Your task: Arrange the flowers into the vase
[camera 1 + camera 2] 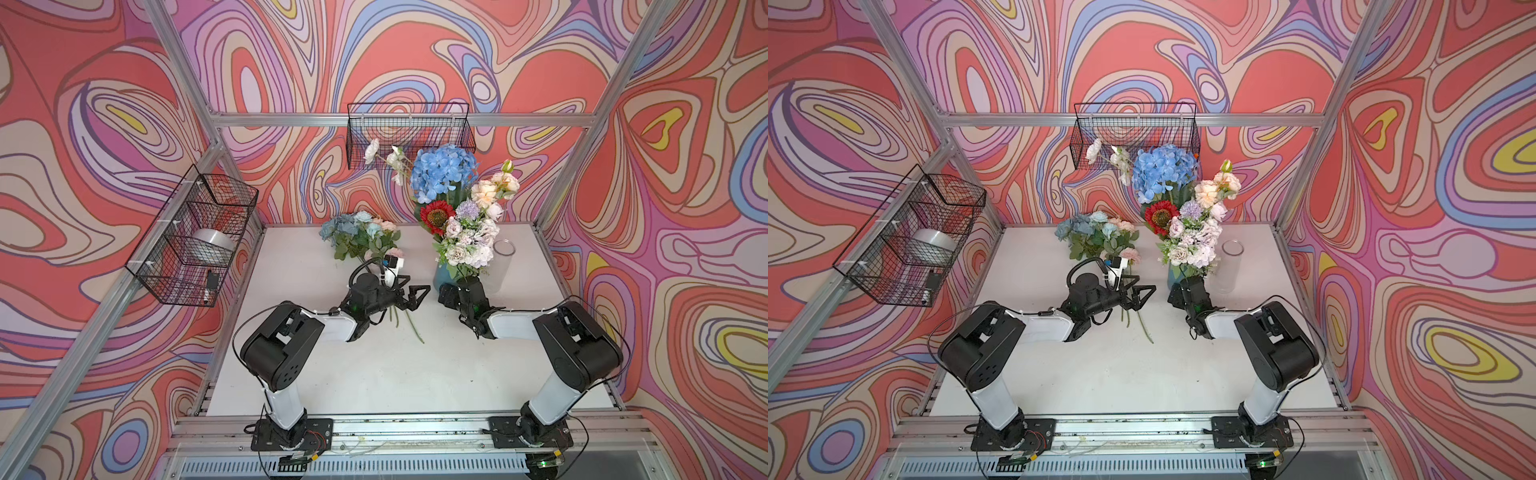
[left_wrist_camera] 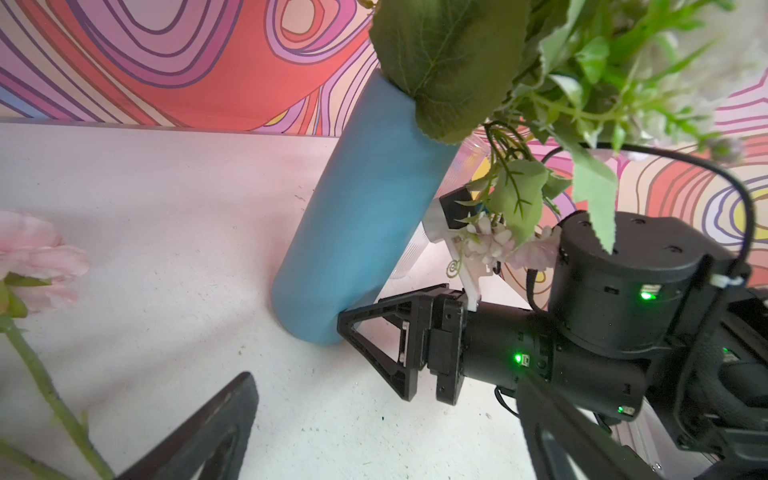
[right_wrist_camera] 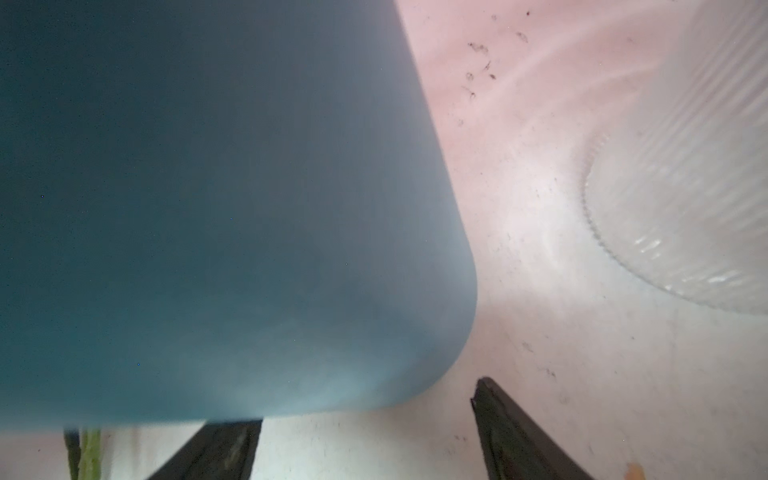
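Note:
A blue vase [image 1: 441,274] [image 2: 353,232] [image 3: 208,208] stands at the back of the table. It holds flowers: a blue hydrangea [image 1: 442,170], a red sunflower [image 1: 435,216], cream roses [image 1: 494,191] and a white-lilac bunch [image 1: 469,245]. A dusty-blue rose bunch [image 1: 359,232] and a pink bloom [image 2: 37,257] lie on the table to its left, stems [image 1: 411,328] pointing forward. My left gripper [image 1: 417,297] [image 2: 386,419] is open and empty above those stems. My right gripper [image 1: 446,291] [image 3: 365,411] is open at the vase's foot, with one finger [image 2: 382,307] touching it.
A clear ribbed glass vase [image 1: 500,266] [image 3: 685,187] stands just right of the blue one. Wire baskets hang on the left wall [image 1: 191,237] and the back wall [image 1: 409,133]. Aluminium frame posts edge the white table [image 1: 374,374].

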You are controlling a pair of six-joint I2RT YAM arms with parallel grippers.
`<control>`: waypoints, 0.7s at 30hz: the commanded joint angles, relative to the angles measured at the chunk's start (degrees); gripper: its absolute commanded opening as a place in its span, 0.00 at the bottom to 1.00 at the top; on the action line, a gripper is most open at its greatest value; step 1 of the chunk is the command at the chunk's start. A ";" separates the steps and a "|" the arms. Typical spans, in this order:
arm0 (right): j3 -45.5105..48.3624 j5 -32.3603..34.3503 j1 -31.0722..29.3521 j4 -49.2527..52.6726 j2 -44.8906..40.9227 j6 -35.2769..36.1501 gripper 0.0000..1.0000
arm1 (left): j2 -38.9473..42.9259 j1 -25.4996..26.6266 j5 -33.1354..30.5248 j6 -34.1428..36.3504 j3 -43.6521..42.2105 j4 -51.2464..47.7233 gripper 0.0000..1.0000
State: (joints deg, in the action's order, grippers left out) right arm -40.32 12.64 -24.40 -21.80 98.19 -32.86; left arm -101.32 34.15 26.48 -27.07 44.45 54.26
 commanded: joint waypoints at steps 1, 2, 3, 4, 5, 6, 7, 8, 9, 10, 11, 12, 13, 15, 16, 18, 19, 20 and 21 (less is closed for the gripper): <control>-1.56 1.67 0.76 -0.73 1.31 2.46 0.82 | 1.78 -0.47 -0.71 0.18 -0.75 2.87 1.00; -2.07 1.33 1.29 -0.88 1.69 2.48 0.82 | 1.74 -0.49 -0.73 0.22 -0.77 2.87 1.00; -2.67 0.94 1.92 -0.87 2.19 2.49 0.82 | 1.72 -0.49 -0.73 0.23 -0.69 2.87 1.00; -3.38 0.50 2.48 -0.74 2.64 2.50 0.82 | 1.65 -0.58 -0.64 0.20 -0.68 2.82 1.00; -3.99 0.22 2.95 -0.77 2.95 2.66 0.82 | 1.74 -0.58 -0.64 0.21 -0.68 2.87 1.00; -4.68 0.03 3.22 -0.71 2.97 3.03 0.82 | 1.82 -0.58 -0.64 0.25 -0.75 2.87 1.00; -5.61 -0.14 3.47 -0.55 4.26 3.52 0.82 | 1.98 -0.66 -0.77 0.22 -0.85 2.87 1.00; -6.35 -0.29 3.76 -0.31 5.01 3.95 0.82 | 2.13 -0.66 -0.95 0.25 -1.02 2.87 1.00; -7.19 -0.63 4.04 -0.26 5.66 4.35 0.82 | 2.30 -0.80 -1.19 0.31 -1.25 2.87 1.00; -8.11 -1.39 4.51 -0.08 6.30 4.67 0.82 | 2.50 -1.05 -1.33 0.12 -1.45 3.00 1.00; -8.79 -2.01 4.84 -0.01 6.77 4.93 0.82 | 2.66 -1.38 -1.36 -0.23 -1.75 3.11 1.00; -9.57 -2.42 5.09 0.13 7.34 5.27 0.82 | 2.83 -1.92 -1.35 -0.90 -2.05 3.34 1.00; -10.37 -2.62 5.18 0.58 7.62 5.95 0.82 | 2.97 -2.72 -1.30 -1.85 -2.48 3.62 1.00; -11.59 -3.04 5.18 2.11 7.55 7.03 0.82 | 3.35 -4.41 -1.24 -3.71 -3.66 4.96 1.00; -11.95 -3.42 5.24 3.09 7.17 7.28 0.82 | 3.64 -5.34 -1.27 -4.66 -4.32 5.39 1.00; -11.91 -4.17 5.18 5.33 5.32 7.50 0.82 | 4.70 -6.88 -1.52 -5.06 -5.26 4.57 1.00; -11.78 -5.05 5.16 7.61 4.00 7.40 0.83 | 5.55 -7.59 -2.00 -4.57 -5.66 3.44 1.00; -11.56 -5.86 5.17 9.88 2.84 6.98 0.83 | 6.29 -7.94 -2.36 -3.89 -5.86 2.16 1.00; -11.22 -6.41 5.08 12.53 0.67 6.46 0.84 | 7.24 -8.57 -2.97 -3.17 -5.93 0.13 1.00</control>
State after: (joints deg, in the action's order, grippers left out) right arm -51.03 8.32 -19.31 -15.16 103.53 -27.05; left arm -97.21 26.55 24.84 -30.24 38.96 55.09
